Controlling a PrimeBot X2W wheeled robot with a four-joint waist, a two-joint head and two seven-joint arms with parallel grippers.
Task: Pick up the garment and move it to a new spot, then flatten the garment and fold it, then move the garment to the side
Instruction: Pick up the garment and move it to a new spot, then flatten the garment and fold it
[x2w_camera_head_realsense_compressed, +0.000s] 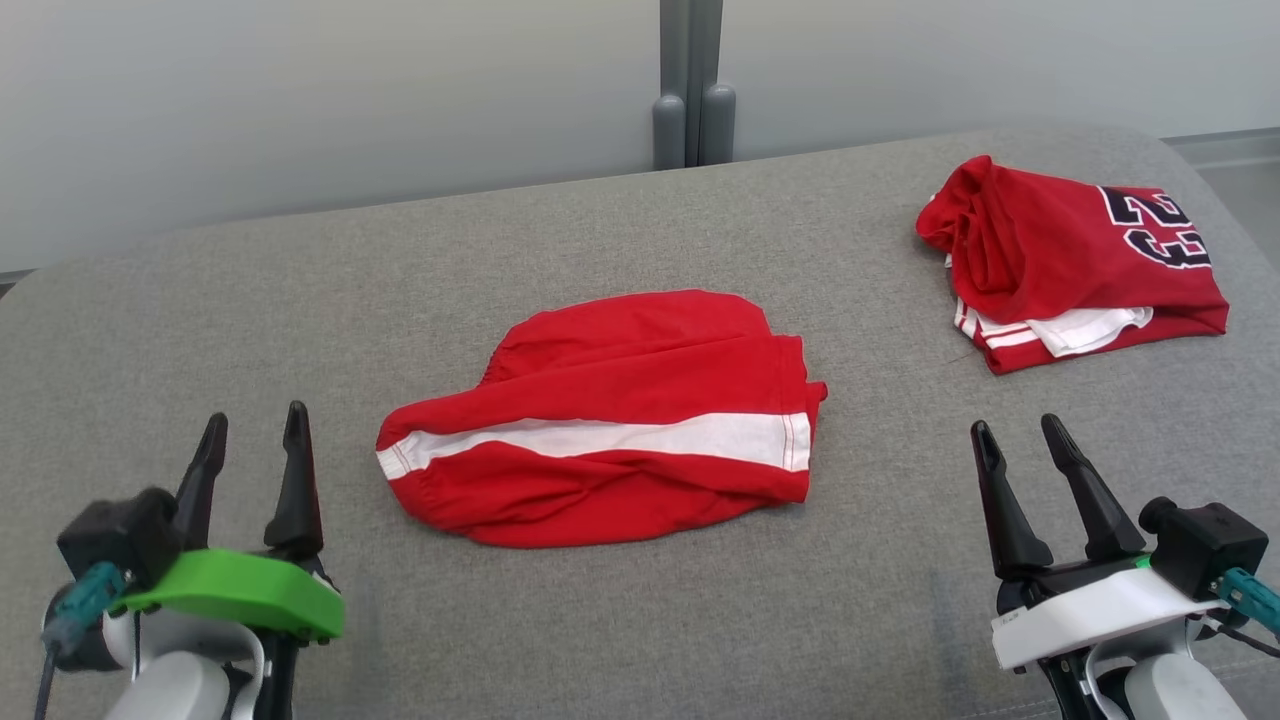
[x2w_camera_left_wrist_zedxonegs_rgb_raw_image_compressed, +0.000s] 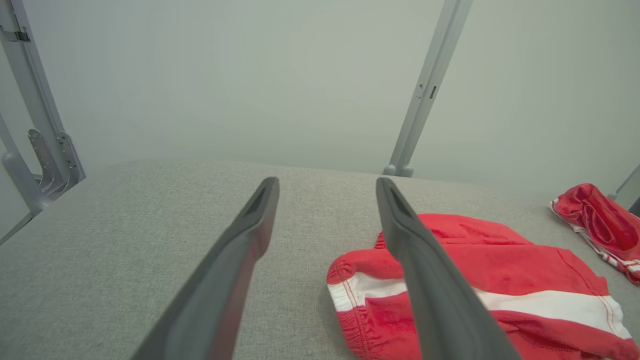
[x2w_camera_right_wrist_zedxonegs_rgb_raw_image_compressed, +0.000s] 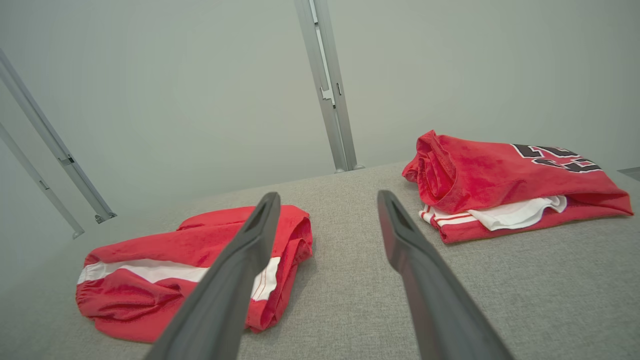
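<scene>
Thin matt red cloth with a smooth white stripe on the garment (x2w_camera_head_realsense_compressed: 620, 490); similar matt fabric on the jersey (x2w_camera_head_realsense_compressed: 1060, 250). Coarse grey woven upholstery on the cushion top (x2w_camera_head_realsense_compressed: 300, 300). Matt dark plastic on the left gripper (x2w_camera_head_realsense_compressed: 255, 415) fingers, smooth green plastic on its bracket (x2w_camera_head_realsense_compressed: 240, 590).

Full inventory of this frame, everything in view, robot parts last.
shorts: 1, red with a white side stripe, folded, centre of the surface
jersey: 1, red with white trim and a dark number 23, folded, far right of the surface
upholstered surface: 1, grey fabric, under both garments
post: 1, grey, against the wall behind the surface
wall: 1, pale grey, background
left pincer: 1, dark fingers on a green mount, open, near left, apart from the shorts
right pincer: 1, dark fingers on a white mount, open, near right, holding nothing
</scene>
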